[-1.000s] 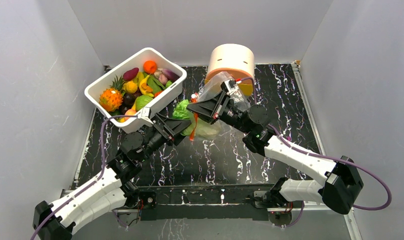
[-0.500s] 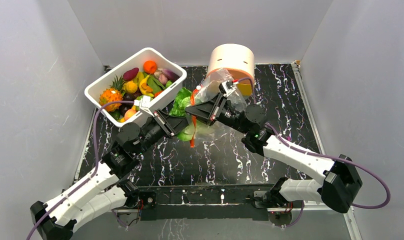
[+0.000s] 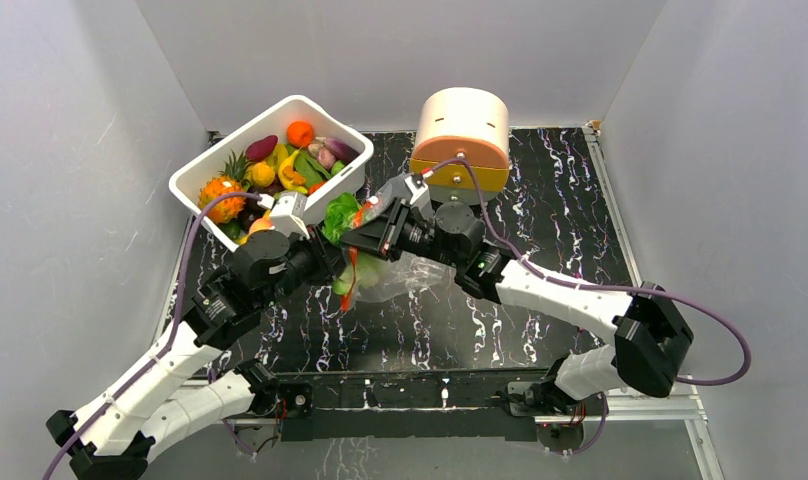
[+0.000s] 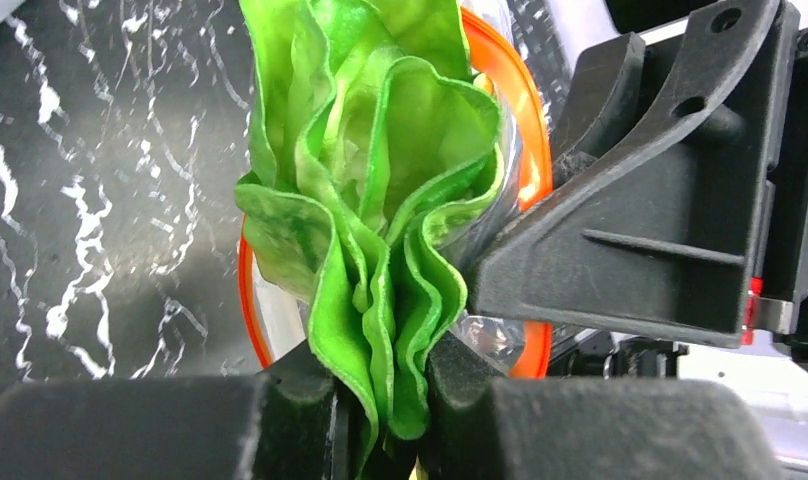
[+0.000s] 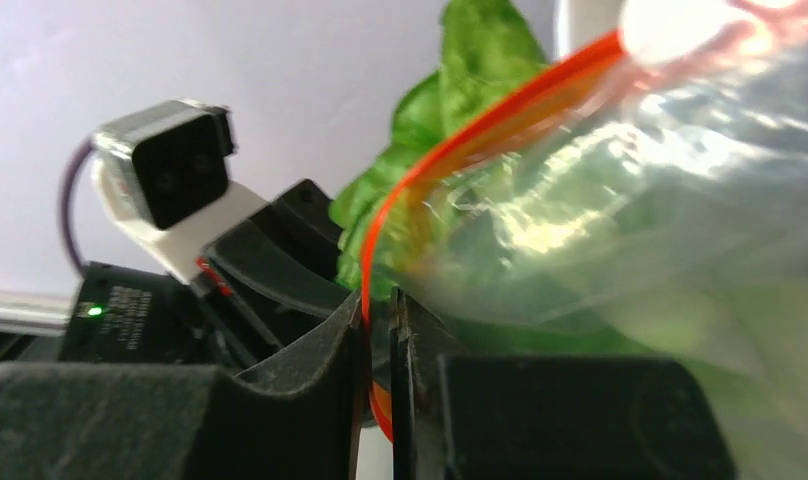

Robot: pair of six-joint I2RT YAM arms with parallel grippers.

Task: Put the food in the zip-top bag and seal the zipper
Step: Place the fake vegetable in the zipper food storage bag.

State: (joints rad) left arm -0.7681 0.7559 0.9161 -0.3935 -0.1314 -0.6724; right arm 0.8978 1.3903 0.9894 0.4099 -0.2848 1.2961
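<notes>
Two pincers meet above the desk [image 3: 565, 195]; left pincer [image 4: 385, 405] clamps the lettuce [image 4: 380, 200], partway through the mouth of the zip-top bag [image 5: 640, 210]; right pincer [image 5: 380, 335] pinches the zipper [image 5: 480, 128]; push deeper before letting go.

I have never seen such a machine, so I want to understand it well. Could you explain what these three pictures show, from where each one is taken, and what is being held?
These are two robot arms on a dark marbled table, each ending in a two-finger gripper. One picture looks down from above. The other two come from small cameras on the wrists.

At the back stand a white tub full of toy fruit and vegetables, and a round cream-and-orange box.

The left gripper is shut on a toy lettuce. The right gripper pinches the orange zipper edge of a clear zip-top bag. The lettuce stands in the bag's open mouth.
</notes>
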